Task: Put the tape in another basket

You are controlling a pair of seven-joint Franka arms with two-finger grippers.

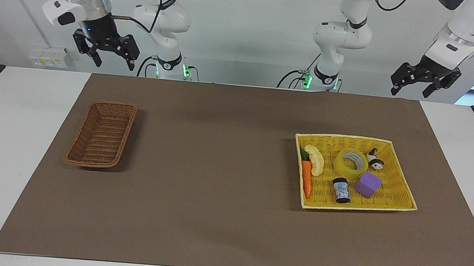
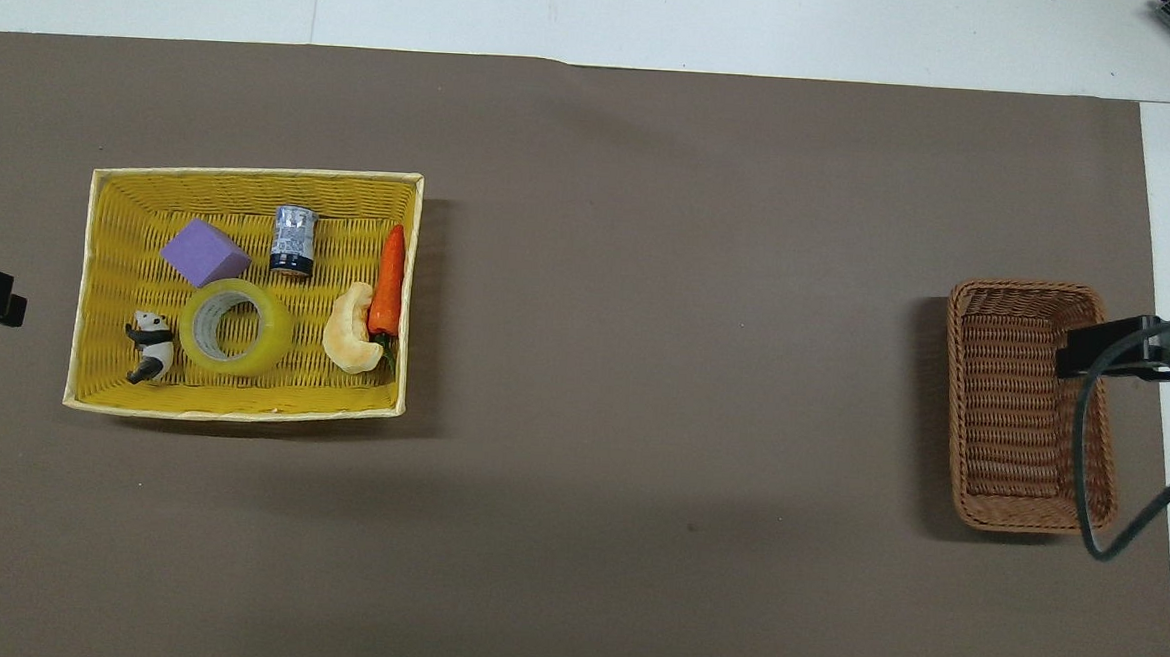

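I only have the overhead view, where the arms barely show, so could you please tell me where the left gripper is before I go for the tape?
Observer: The left gripper hangs high in the air at the left arm's end, not over the yellow basket.
Operator: Thank you. Are its fingers open?
Observer: Yes, they are spread apart with nothing between them.
Operator: On my screen the right gripper covers part of the brown basket. Is it touching it?
Observer: No. The right gripper is raised well clear of the brown basket, open and empty.
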